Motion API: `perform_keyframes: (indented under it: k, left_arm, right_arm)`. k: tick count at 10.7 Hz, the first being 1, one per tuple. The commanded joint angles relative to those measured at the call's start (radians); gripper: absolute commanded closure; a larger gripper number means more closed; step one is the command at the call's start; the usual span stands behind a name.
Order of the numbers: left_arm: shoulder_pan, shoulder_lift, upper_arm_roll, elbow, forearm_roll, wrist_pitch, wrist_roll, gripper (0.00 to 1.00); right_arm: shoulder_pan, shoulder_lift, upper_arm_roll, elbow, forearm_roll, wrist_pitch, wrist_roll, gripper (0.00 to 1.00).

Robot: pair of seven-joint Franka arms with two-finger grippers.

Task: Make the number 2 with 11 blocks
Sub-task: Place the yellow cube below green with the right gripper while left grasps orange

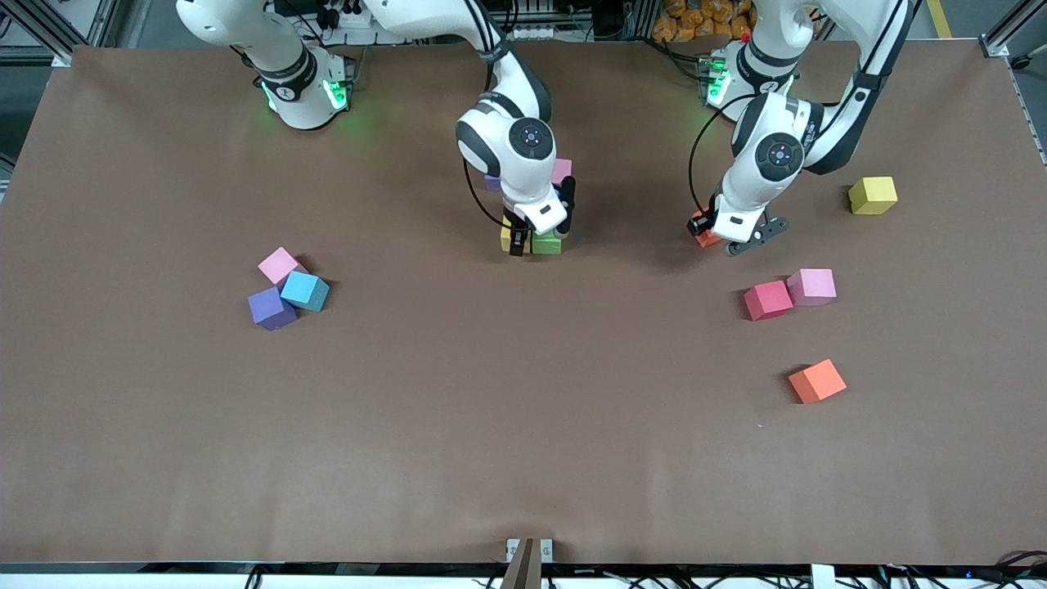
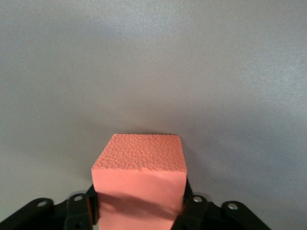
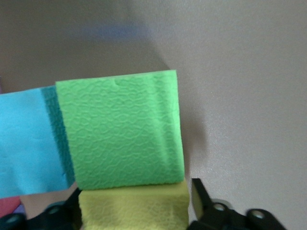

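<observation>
My left end effector is lowered to the surface, wrist pointing down, its fingers closing on two sides of a red block. My right end effector is also low near the middle of the surface, fingers spread apart around a yellow block.

Brown table, white arms with black grippers, green cube beside a blue cube and a yellow cube, orange-red pebbled cube, pink cube touching a red cube
</observation>
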Motion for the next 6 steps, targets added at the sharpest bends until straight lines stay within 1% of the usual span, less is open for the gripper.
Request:
perform_keyframes:
  k: [1,2,3,6]
  left_arm:
    - [0.005,-0.011,-0.032,0.031,-0.020,0.005,0.012,0.51]
    - [0.005,-0.012,-0.053,0.057,-0.021,0.000,0.009,0.54]
    - [0.005,-0.017,-0.066,0.088,-0.021,-0.006,0.003,0.54]
    - [0.002,-0.020,-0.083,0.197,-0.021,-0.113,-0.002,0.55]
  right_arm:
    - [0.007,0.016,-0.011,0.028,-0.020,-0.004,0.011,0.00]
    - [0.004,0.011,-0.011,0.028,-0.020,-0.009,0.008,0.00]
    - [-0.005,0.002,-0.011,0.028,-0.020,-0.015,0.007,0.00]
    - [-0.045,-0.068,-0.011,0.026,-0.018,-0.073,-0.035,0.00]
